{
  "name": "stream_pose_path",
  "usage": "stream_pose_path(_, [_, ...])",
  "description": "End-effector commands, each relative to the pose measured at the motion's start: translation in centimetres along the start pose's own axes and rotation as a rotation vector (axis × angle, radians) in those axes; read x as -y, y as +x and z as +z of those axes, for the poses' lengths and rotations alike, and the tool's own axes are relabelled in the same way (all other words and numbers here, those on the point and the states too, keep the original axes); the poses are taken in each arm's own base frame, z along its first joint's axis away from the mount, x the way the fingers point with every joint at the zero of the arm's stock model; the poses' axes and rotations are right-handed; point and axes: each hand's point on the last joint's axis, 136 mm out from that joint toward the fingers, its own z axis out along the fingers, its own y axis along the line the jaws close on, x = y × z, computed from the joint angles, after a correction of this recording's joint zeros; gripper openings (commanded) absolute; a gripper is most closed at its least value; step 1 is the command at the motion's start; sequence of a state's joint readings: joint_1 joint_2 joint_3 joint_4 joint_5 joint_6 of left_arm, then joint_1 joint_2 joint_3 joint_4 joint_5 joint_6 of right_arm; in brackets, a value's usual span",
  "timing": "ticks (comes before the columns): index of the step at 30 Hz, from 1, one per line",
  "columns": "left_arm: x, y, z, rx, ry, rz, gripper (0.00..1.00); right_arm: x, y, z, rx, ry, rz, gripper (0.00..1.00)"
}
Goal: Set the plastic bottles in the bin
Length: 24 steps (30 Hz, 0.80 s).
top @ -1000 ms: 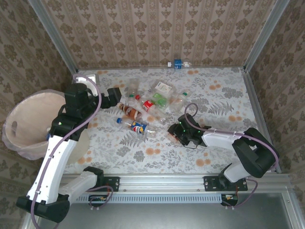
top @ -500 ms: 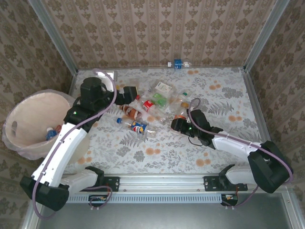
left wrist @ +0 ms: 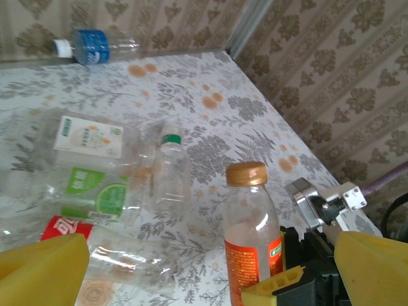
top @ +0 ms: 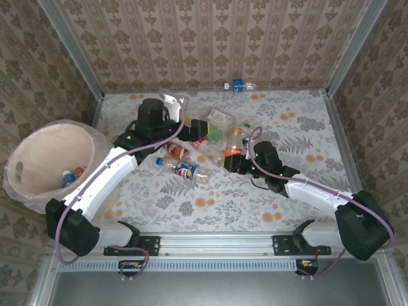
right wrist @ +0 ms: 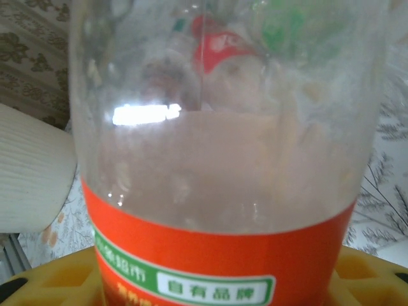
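The right fingers point(right wrist: 48, 280) are clamped on the lower body of an orange-labelled bottle point(top: 234, 143) and hold it upright near the middle of the floral surface point(top: 299, 121). Its golden cap point(left wrist: 246, 173) is on, and whether its base touches the surface cannot be told. The left fingers point(left wrist: 39, 268) are spread as wide as they go, with nothing between them, and hang over the heap of bottles just to the left of the held one. In that heap lie a crushed green-labelled bottle point(left wrist: 89, 191), a flattened one with a white and orange label point(left wrist: 86, 136), a clear bottle with a green cap point(left wrist: 169, 167), a red-labelled bottle point(top: 198, 139), a brown bottle point(top: 173, 150) and a blue-capped bottle point(top: 183, 169) nearest the arms. One blue-labelled bottle point(top: 238, 85) lies alone against the far wall. The bin point(top: 38, 137), lined with a clear bag, stands on the left end of the surface, well apart from the held bottle, with a blue-labelled bottle point(top: 67, 178) at its bottom
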<state>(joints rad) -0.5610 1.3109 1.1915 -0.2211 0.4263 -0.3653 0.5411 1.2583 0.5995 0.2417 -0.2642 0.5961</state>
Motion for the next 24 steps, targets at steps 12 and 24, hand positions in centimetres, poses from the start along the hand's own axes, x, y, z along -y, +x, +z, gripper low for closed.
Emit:
stream_pose_path(12, [5.6, 1.0, 5.1, -0.042, 0.246, 0.049, 0.98, -6.5, -3.8, 0.8, 0.036, -0.245, -0.216, 0.46])
stream_pose_path(24, [1.0, 3.0, 8.7, -0.138, 0.052, -0.12, 0.9, -7.7, -5.0, 0.8, 0.076, -0.268, -0.255, 0.47])
